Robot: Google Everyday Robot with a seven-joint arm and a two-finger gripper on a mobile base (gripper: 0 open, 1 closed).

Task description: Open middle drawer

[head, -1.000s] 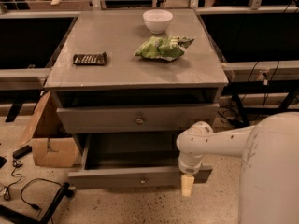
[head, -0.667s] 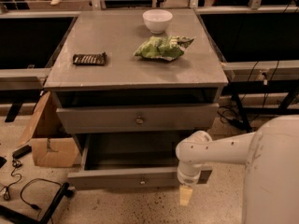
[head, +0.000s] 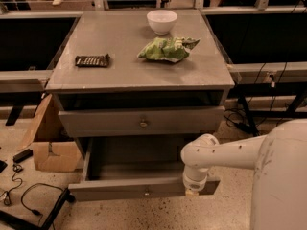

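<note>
The grey cabinet (head: 139, 75) has an upper drawer front (head: 105, 123) with a small brass knob (head: 143, 123). Below it the middle drawer (head: 110, 189) stands pulled far out, its inside empty, its knob (head: 146, 192) at the centre of the front. A third drawer below it is hidden. My gripper (head: 192, 191) hangs down from the white wrist (head: 195, 177) at the right end of the middle drawer's front. Only a pale tip of it shows against the front.
On the cabinet top lie a white bowl (head: 161, 21), a green chip bag (head: 166, 49) and a dark snack bar (head: 92, 60). A cardboard box (head: 50, 147) and cables (head: 29, 198) are on the floor to the left. My white body (head: 283, 176) fills the lower right.
My wrist has moved only a little, staying at the right end of the drawer's front. The middle drawer stands a little further out than before.
</note>
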